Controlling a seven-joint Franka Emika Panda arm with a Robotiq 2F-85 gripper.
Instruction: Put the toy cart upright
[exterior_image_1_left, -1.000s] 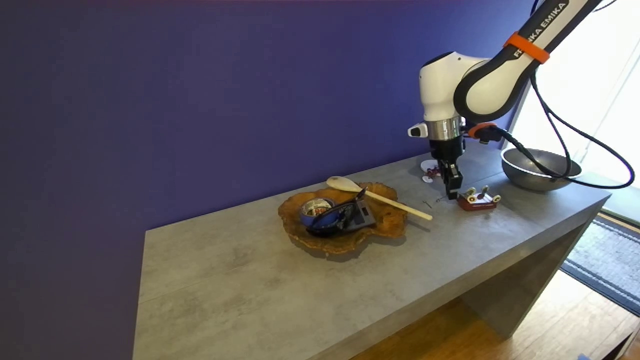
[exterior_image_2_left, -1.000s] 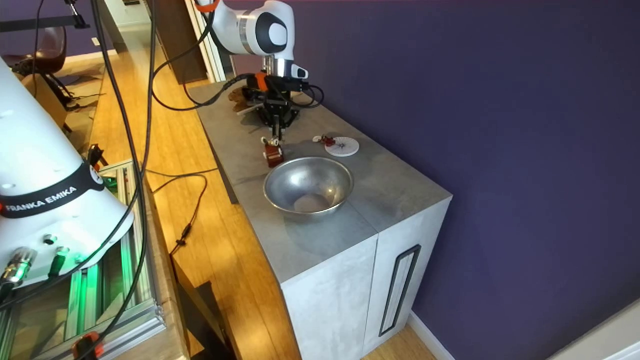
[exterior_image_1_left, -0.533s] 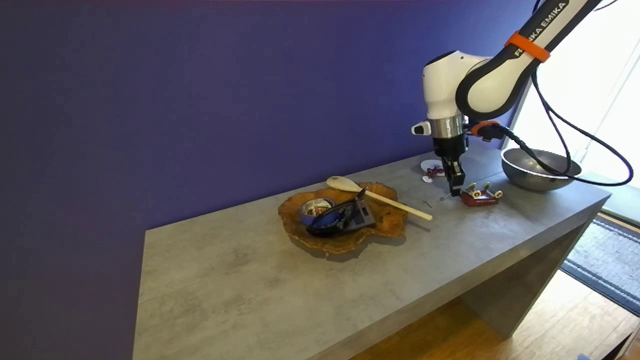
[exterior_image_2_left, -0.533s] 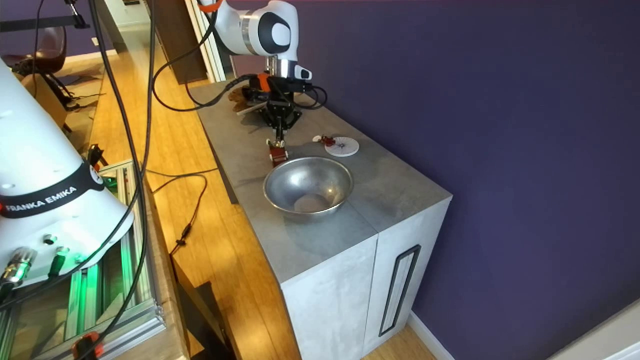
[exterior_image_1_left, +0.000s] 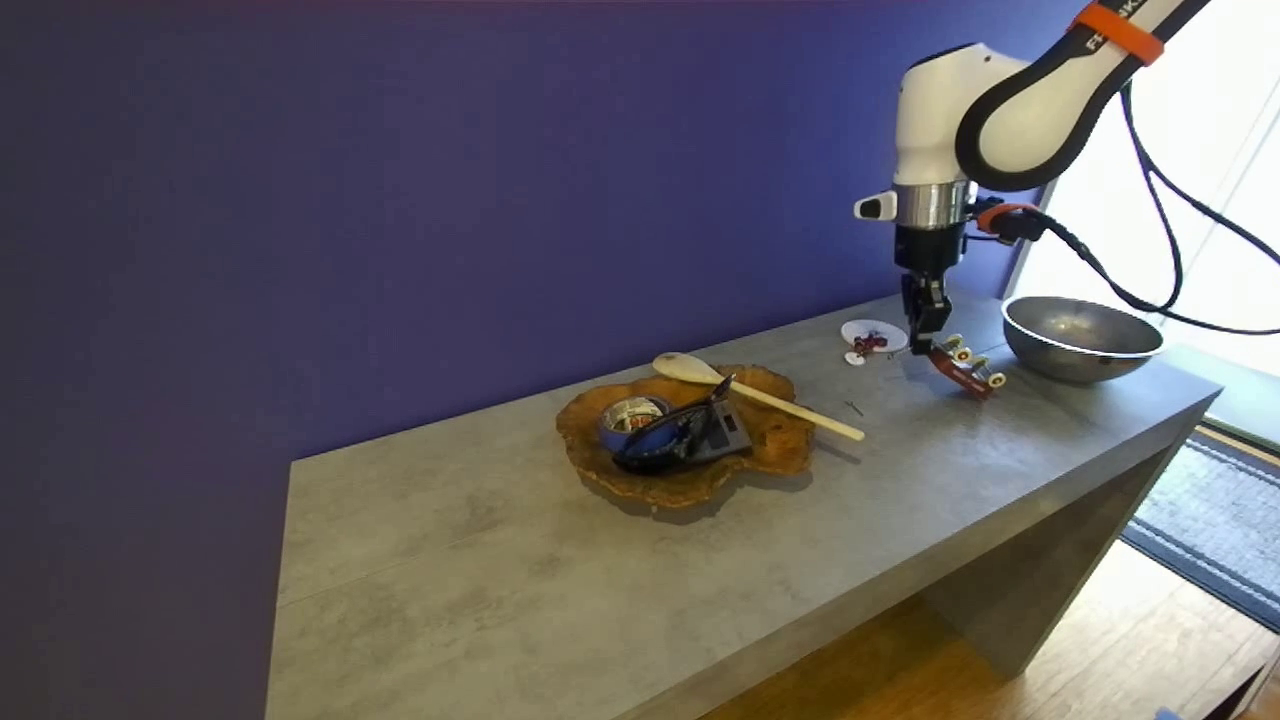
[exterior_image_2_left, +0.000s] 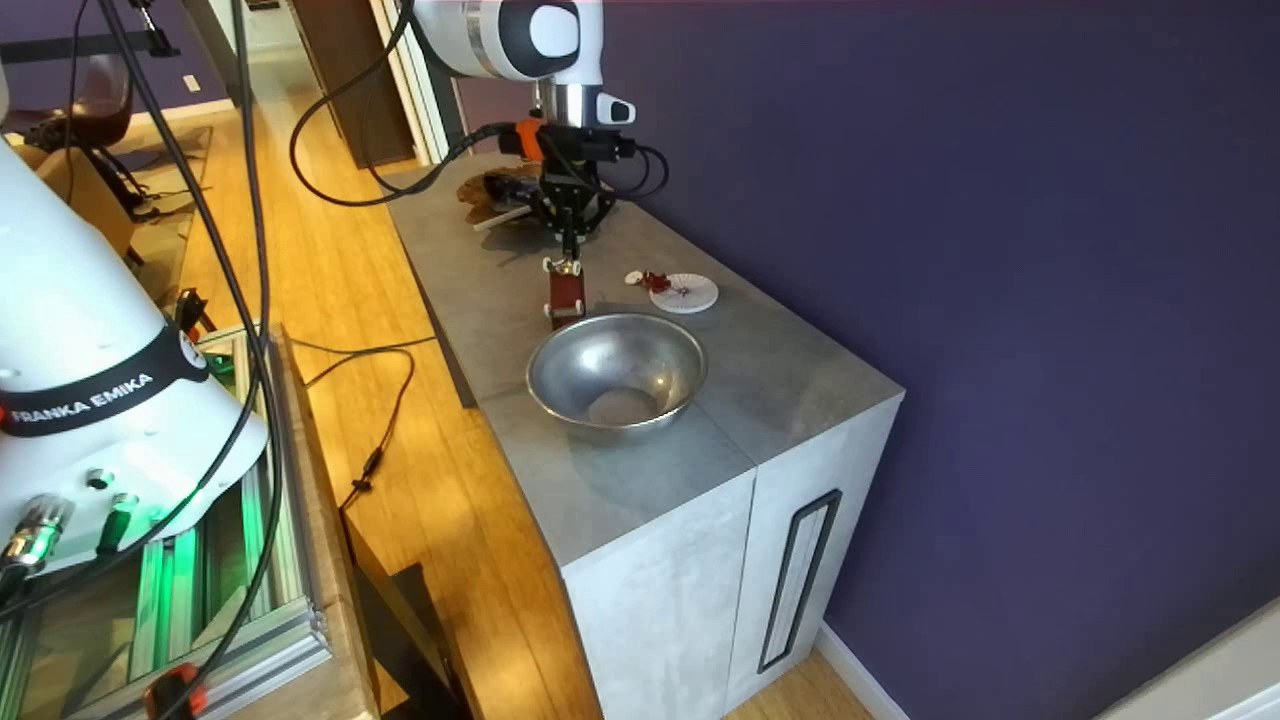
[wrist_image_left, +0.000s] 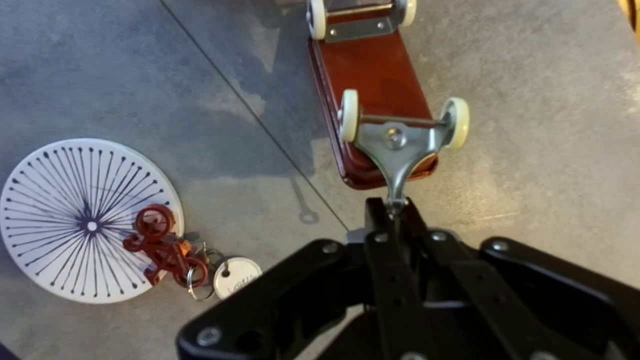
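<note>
In an exterior view, the desk (exterior_image_1_left: 480, 560) runs to the right, and the robot arm (exterior_image_1_left: 1025, 125) above it stands higher than half a second earlier. The wooden tray (exterior_image_1_left: 780, 450) and, toward the right end, the steel bowl (exterior_image_1_left: 1065, 362) have not moved. The wrist view shows the claw (wrist_image_left: 393, 210) clamped on the toy cart (wrist_image_left: 375, 72) by its metal bracket (wrist_image_left: 397, 150). Nearly level before, the cart now slants wheels up between tray and bowl, the claw's end raised; whether the low end touches cannot be told.

Glare (exterior_image_1_left: 1220, 130) whitens the upper right in an exterior view
</note>
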